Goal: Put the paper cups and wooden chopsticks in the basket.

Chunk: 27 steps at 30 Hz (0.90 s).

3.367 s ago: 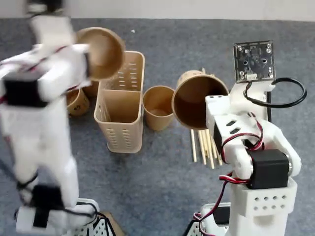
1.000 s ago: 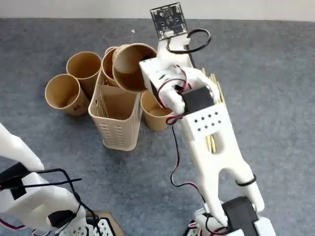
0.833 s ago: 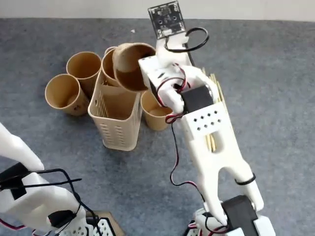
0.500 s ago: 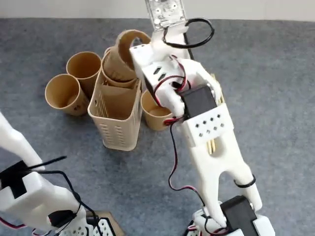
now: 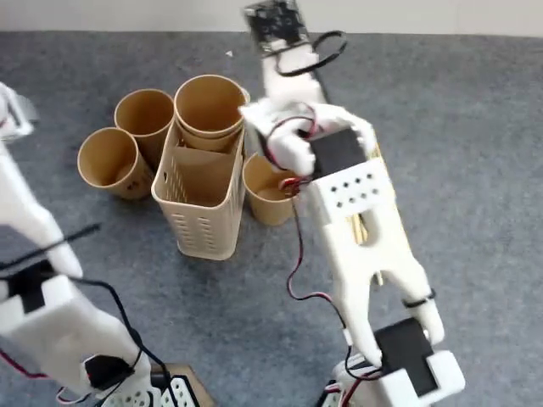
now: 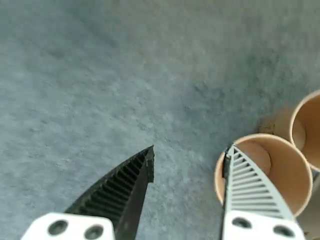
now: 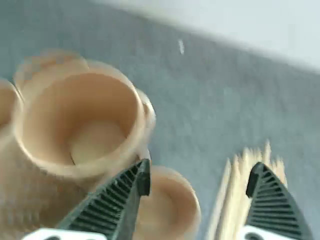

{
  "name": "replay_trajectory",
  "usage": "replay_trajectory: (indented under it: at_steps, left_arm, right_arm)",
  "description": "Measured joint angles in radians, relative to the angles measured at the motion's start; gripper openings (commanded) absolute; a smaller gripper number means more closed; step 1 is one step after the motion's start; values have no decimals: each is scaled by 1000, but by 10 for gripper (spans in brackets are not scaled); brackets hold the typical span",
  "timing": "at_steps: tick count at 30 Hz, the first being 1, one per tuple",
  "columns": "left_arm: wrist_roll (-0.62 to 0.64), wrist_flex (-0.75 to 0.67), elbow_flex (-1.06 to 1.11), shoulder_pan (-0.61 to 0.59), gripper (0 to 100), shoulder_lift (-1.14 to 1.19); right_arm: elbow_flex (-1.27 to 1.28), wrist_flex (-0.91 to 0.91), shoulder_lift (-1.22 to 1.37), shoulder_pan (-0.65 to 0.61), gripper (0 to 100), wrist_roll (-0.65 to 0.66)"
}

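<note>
Cups (image 5: pixel 109 161) flanking basket (image 5: pixel 199 222); arm (image 5: pixel 361 191) above chopsticks (image 7: pixel 232 185)

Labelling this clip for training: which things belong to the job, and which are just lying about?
Job: basket, paper cups stacked in it, three loose cups, wooden chopsticks.
Lying about: white speck on carpet.

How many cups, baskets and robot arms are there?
Paper cups: 4 showing; another may be nested under the one in the basket
Basket: 1
Robot arms: 2
Wooden chopsticks: one bundle, sticks too hidden to count
Total: 7, plus the chopsticks
</note>
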Motion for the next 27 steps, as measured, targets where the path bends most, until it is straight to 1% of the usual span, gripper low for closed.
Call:
replay_trajectory:
  at_steps: [3, 7, 10, 16, 21, 27]
  left_arm:
    - [0, 0, 0, 28, 245, 118]
    - [0, -2, 2, 41, 245, 226]
    - [0, -2, 2, 43, 243, 252]
    - [-2, -11, 2, 74, 242, 318]
    - [-8, -20, 2, 98, 235, 364]
    - [-109, -20, 2, 146, 56, 391]
  right_arm:
    - [-2, 100, -54, 46, 307, 3]
    - [57, 115, -80, 68, 307, 3]
    - [170, 61, -80, 68, 307, 3]
    - [416, -106, -80, 69, 307, 9]
    - [465, -160, -80, 87, 307, 12]
    - [519, -224, -80, 130, 307, 12]
